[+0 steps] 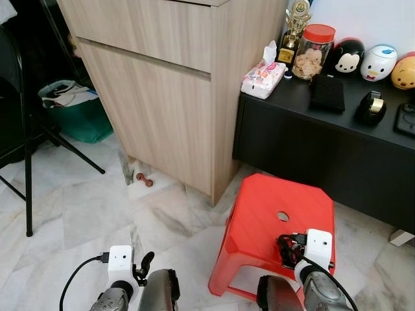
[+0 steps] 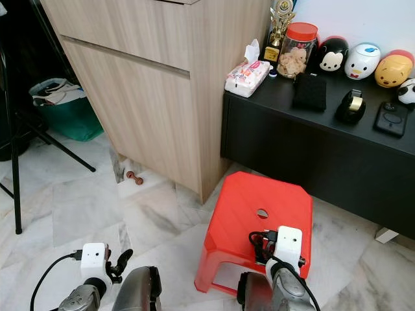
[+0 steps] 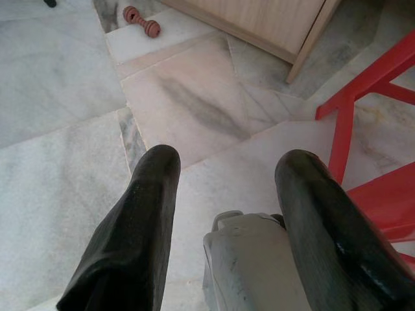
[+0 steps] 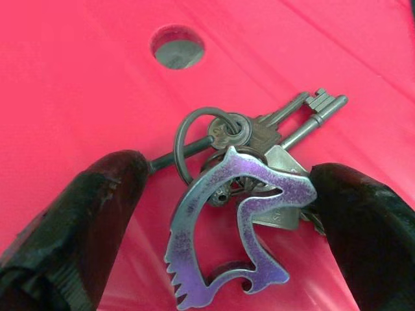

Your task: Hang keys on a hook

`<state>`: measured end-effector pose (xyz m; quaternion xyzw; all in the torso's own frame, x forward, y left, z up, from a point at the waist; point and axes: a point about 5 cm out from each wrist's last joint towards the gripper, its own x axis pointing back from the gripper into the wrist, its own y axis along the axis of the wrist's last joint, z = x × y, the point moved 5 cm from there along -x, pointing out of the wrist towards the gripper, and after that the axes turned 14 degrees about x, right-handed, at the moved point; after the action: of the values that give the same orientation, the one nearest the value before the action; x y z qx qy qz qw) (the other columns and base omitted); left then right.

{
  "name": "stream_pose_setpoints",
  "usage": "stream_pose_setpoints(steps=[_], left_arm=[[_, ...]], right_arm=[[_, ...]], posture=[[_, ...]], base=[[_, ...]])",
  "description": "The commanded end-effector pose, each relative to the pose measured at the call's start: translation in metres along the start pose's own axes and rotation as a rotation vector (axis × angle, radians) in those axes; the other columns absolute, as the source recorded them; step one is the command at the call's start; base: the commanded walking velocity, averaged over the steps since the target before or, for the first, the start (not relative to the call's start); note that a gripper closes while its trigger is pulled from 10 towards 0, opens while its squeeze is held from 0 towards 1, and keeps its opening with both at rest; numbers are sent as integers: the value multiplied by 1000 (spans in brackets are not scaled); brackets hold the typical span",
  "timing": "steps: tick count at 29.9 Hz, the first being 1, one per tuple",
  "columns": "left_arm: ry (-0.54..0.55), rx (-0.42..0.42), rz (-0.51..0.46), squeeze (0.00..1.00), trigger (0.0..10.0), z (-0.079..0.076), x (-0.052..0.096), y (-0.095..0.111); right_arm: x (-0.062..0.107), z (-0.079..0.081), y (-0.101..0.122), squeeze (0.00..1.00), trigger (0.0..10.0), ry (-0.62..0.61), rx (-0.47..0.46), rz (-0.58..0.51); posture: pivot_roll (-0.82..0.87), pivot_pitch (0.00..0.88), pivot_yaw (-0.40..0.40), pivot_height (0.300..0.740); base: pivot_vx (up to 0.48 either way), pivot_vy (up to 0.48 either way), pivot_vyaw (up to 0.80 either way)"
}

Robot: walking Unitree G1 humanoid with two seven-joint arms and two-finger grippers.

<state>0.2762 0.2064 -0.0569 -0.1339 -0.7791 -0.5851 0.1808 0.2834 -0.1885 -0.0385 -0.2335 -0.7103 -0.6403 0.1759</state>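
Right gripper (image 4: 220,220): fingers spread either side of keys (image 4: 259,162), keys lying on red stool (image 4: 78,78), purple charm uppermost
Writing: none legible
Left gripper (image 3: 227,194): fingers apart, nothing between, above marble floor (image 3: 58,149)
Head view: wooden cabinet (image 1: 162,84) beyond stool, black sideboard (image 1: 324,149) beside it

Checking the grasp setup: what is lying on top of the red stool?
A bunch of keys with a purple shark-shaped fob lies on the red stool, between the right hand's fingers. The hand hides the stool's near edge.
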Motion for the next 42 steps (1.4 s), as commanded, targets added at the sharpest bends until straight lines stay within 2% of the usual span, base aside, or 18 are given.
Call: stream_pose_setpoints(steps=[1,3,4,5,19,29,33,38,42], left_arm=[[10,-21,47,0,10000,5,4,-11],[10,-21,47,0,10000,5,4,-11],[9,-21,47,0,10000,5,4,-11],[8,-20,48,0,10000,4,4,-11],[5,-24,46,0,10000,3,3,-10],[8,-26,44,0,10000,5,3,-8],[7,-25,44,0,10000,5,2,-8],[7,-24,45,0,10000,4,2,-8],[8,-22,48,0,10000,3,2,-9]], right_arm=[[0,7,-7,0,10000,33,6,30],[0,9,-7,0,10000,48,7,29],[0,10,-6,0,5725,56,16,27],[-1,11,-6,0,0,60,22,27],[-4,17,-5,0,0,92,43,21],[-7,22,3,0,0,116,49,-25],[-6,25,21,0,0,131,45,-103],[-4,27,31,0,0,144,38,-148],[3,31,50,0,0,192,17,-241]], posture=[[113,108,0,584],[113,108,0,584],[114,109,0,584],[114,108,-1,584],[114,97,1,584],[115,89,1,584],[113,95,1,584],[110,98,1,584],[107,103,0,584]], base=[[0,0,0],[0,0,0],[0,0,0],[0,0,0],[0,0,0],[0,0,0],[0,0,0],[0,0,0],[0,0,0]])
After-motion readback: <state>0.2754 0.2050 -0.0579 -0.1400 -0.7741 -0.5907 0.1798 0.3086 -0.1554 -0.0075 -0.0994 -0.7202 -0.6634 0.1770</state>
